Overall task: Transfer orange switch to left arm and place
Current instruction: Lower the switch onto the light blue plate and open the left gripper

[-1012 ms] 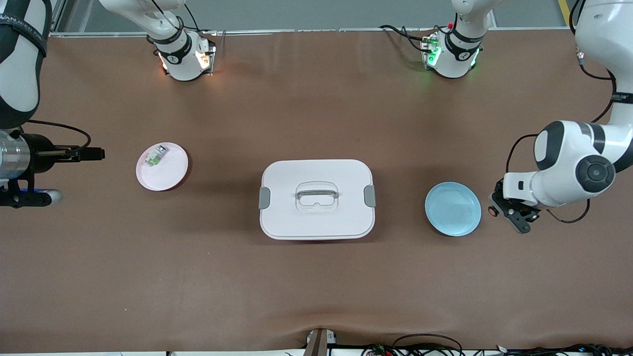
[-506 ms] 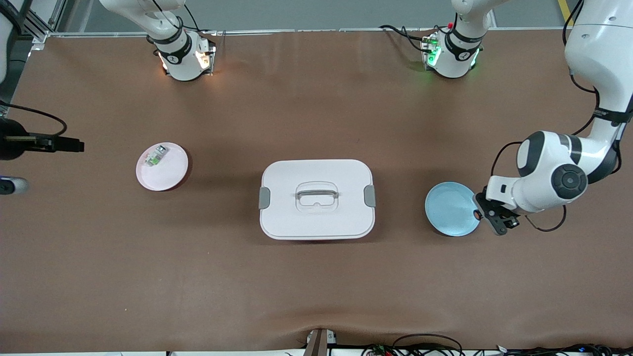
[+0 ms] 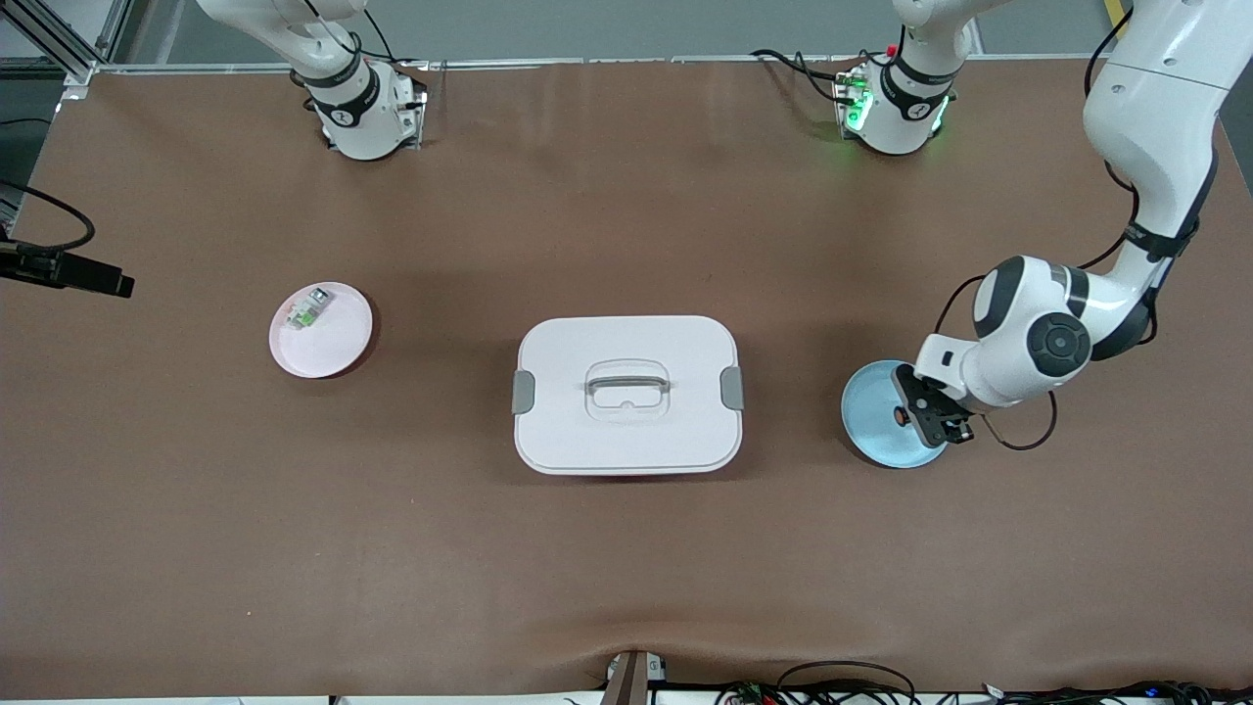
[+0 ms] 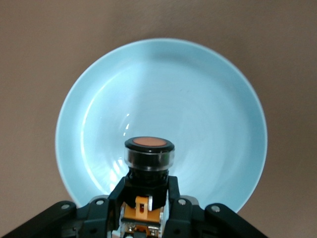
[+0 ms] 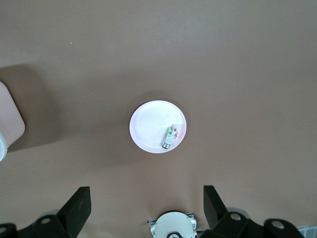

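- My left pincer hangs over the blue plate, at the part of the plate closest to the left arm's end of the bench, and it is clamped on the switch.
- From my left wrist the switch stands out between the fingers, orange tip outward, over the bowl of the blue plate; its black collar and a bit of the orange-tan base show between the pads.
- I cannot tell from either view whether the switch touches the plate or is just above it.
- My right pincer is high up, off the right arm's end of the bench; only a dark piece of that arm crosses the bench edge in the front view. Its two fingers stand wide apart with nothing between them. This arm is still rising and drawing away.
- From my right wrist I look down on the pink plate, well below, with the small green-and-white part lying on it near its rim.
- The pink plate sits toward the right arm's end of the bench, the green-and-white part on the side of it facing the robot bases.
- The box lies mid-bench between the two plates, lid on, grey clips at both ends, well apart from either plate and from both pincers.
- The blue plate sits toward the left arm's end, about level with the box.
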`<act>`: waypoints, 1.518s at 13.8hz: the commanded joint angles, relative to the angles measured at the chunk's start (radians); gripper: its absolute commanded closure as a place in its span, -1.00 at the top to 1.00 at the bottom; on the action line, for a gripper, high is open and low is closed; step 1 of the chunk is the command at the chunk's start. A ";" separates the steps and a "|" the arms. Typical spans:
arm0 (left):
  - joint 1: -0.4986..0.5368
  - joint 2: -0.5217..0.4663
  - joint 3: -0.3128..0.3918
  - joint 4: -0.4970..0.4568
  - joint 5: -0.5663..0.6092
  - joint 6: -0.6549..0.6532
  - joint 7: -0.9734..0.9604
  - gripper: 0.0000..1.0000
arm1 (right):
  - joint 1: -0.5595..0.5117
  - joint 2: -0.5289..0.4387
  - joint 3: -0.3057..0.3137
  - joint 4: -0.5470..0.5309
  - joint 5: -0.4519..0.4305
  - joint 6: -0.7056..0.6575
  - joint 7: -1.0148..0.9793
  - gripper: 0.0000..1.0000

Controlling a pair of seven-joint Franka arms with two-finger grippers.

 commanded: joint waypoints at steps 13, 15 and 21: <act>0.009 -0.011 -0.022 0.036 0.106 0.084 -0.045 1.00 | 0.003 -0.314 0.018 -0.467 -0.018 0.298 -0.122 1.00; 0.010 -0.018 -0.028 0.087 0.063 0.058 -0.125 1.00 | 0.003 -0.316 0.016 -0.467 -0.018 0.298 -0.123 1.00; -0.002 -0.041 -0.052 0.303 -0.021 -0.199 -0.445 1.00 | 0.003 -0.320 0.016 -0.467 -0.019 0.305 -0.122 1.00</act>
